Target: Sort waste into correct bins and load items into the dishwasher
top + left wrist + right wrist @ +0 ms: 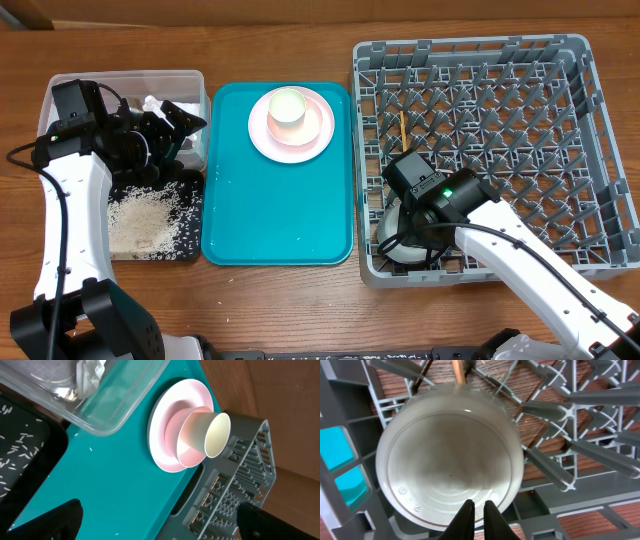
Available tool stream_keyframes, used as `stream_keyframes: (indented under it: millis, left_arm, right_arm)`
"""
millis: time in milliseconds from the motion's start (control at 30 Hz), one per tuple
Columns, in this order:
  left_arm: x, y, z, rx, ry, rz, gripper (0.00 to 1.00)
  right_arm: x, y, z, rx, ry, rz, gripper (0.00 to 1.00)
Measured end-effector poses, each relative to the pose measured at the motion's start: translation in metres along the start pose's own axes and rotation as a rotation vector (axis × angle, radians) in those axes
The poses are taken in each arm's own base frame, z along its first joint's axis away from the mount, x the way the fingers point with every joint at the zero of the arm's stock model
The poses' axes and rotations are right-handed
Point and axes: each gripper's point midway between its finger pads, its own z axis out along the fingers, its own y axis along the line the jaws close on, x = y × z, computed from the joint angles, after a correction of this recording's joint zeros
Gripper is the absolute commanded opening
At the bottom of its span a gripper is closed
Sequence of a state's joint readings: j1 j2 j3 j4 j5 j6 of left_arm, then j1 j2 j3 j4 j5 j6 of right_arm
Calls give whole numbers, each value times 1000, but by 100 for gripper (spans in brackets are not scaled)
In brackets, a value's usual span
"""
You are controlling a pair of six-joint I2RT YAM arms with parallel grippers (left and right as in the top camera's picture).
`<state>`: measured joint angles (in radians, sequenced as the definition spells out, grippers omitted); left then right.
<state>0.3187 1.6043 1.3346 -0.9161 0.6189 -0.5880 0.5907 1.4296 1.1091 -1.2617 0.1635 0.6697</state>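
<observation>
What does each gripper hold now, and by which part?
Right gripper seems to pinch the white bowl by its near rim, in the rack. Left gripper is open, holding nothing.

White rounded links on left arm point(72, 210) and right arm point(545, 265), black joint housings, thin black cables point(63, 228) alongside, small green light point(447, 194) at right wrist, dark tapered pincer fingers point(464, 524)

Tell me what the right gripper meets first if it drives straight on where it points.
The white bowl in the grey rack: the right gripper, shut, aims squarely at it. How much gap remains is unclear.
</observation>
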Motion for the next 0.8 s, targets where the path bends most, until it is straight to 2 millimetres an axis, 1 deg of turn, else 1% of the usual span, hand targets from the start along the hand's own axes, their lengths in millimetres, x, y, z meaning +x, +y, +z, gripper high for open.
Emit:
stream_keyframes:
  millis: [100, 200, 233, 367, 400, 467, 533, 667, 733, 800]
  left_arm:
    - [0, 0, 0, 0, 0, 0, 100]
    - [0, 0, 0, 0, 0, 0, 100]
    - [0, 0, 0, 0, 0, 0, 100]
    - [0, 0, 0, 0, 0, 0, 100]
    - [0, 0, 0, 0, 0, 0, 100]
    - [0, 0, 0, 0, 0, 0, 100]
    - [0, 0, 0, 0, 0, 0, 100]
    - [0, 0, 0, 0, 0, 0, 100]
    - [0, 0, 0, 0, 0, 0, 100]
    - [0, 0, 0, 0, 0, 0, 100]
  right_arm:
    - [-2, 1, -4, -6, -6, 4, 10]
    - [-11, 11, -13, -48, -31, 5, 11]
    - [-15, 18, -17, -81, -45, 2, 13]
    - [-35, 48, -34, -226, -107, -9, 16]
    - [-38, 56, -37, -267, -116, -13, 17]
    - [-40, 66, -41, -317, -121, -23, 17]
    - [-47, 78, -46, -374, -148, -35, 17]
    - [-66, 106, -63, -503, -247, -116, 19]
    - [-75, 122, -75, -562, -315, -183, 23]
    - [-80, 135, -82, -598, -368, -250, 28]
